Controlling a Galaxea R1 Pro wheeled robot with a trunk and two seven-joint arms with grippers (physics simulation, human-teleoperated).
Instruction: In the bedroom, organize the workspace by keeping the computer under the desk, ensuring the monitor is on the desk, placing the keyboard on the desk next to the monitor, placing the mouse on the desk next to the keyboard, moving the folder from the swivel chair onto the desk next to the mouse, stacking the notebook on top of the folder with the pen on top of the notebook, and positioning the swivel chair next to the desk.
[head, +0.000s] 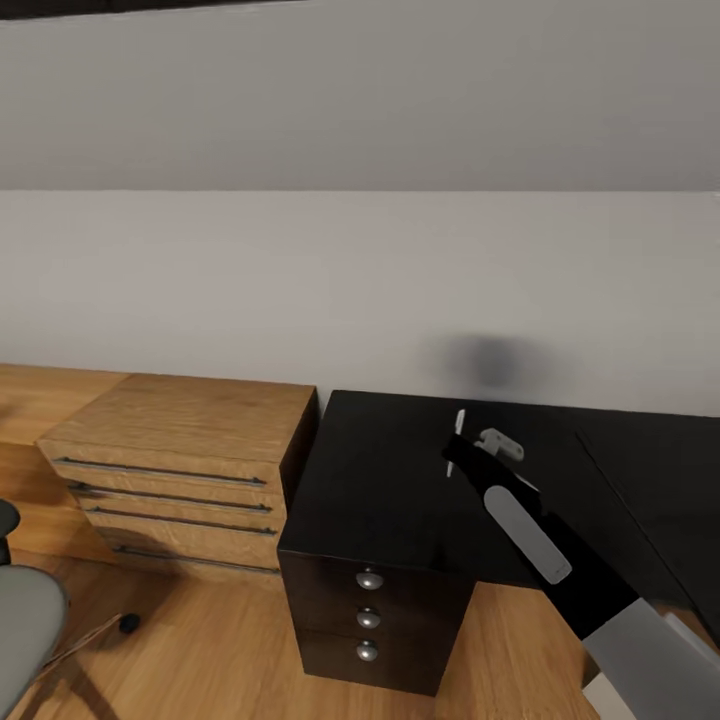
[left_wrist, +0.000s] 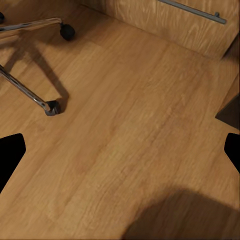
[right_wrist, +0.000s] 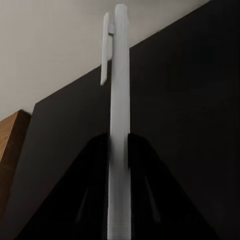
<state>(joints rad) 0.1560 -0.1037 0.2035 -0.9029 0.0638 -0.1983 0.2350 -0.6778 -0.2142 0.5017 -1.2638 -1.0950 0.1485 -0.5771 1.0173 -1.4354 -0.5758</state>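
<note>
At far left, the swivel chair (head: 25, 610) stands on the floor by a wooden dresser (head: 180, 470). The left gripper (left_wrist: 120, 150) hangs spread open. Over the black desk (head: 390, 490), the right gripper (head: 462, 462) pinches the pen (right_wrist: 119, 125): white, slim, clipped; probably light, rigid, slippery, best held mid-barrel.

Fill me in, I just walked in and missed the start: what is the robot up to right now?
The right end effector is shut on a white pen, holding it over the black desk, whose visible top is bare. The left end effector is open above the wooden floor, near the swivel chair base. A light wooden dresser stands beside the desk against the wall.
</note>
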